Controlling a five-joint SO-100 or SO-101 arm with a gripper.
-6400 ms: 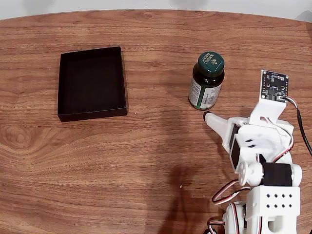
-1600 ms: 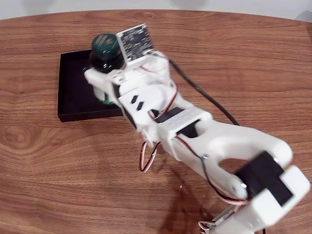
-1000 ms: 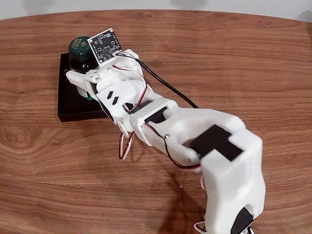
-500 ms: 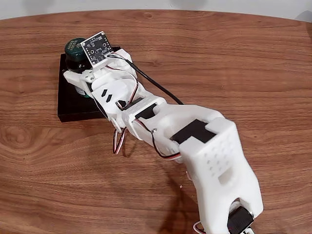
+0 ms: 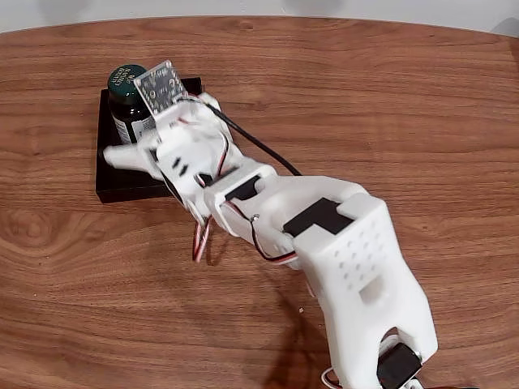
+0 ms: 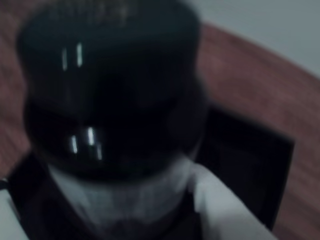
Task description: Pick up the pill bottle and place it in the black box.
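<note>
The pill bottle (image 5: 126, 83) stands upright inside the black box (image 5: 123, 183), near its far edge in the fixed view. My gripper (image 5: 130, 134) is open around it: one white finger (image 5: 117, 156) is swung out to the near left, away from the bottle, and the other is hidden under the wrist's circuit board. In the wrist view the pill bottle (image 6: 110, 100) is very close and blurred, showing its dark cap and pale label, with a white finger (image 6: 225, 205) at the lower right and the black box (image 6: 250, 165) behind.
The white arm stretches diagonally from the lower right across the wooden table (image 5: 389, 105). A black cable (image 5: 259, 150) runs along the arm from the wrist's circuit board (image 5: 160, 87). The box sits at the table's upper left.
The arm carried the bottle from the right side of the table over to the box. In the last half second the finger swung away from the bottle, which now stands in the box.
</note>
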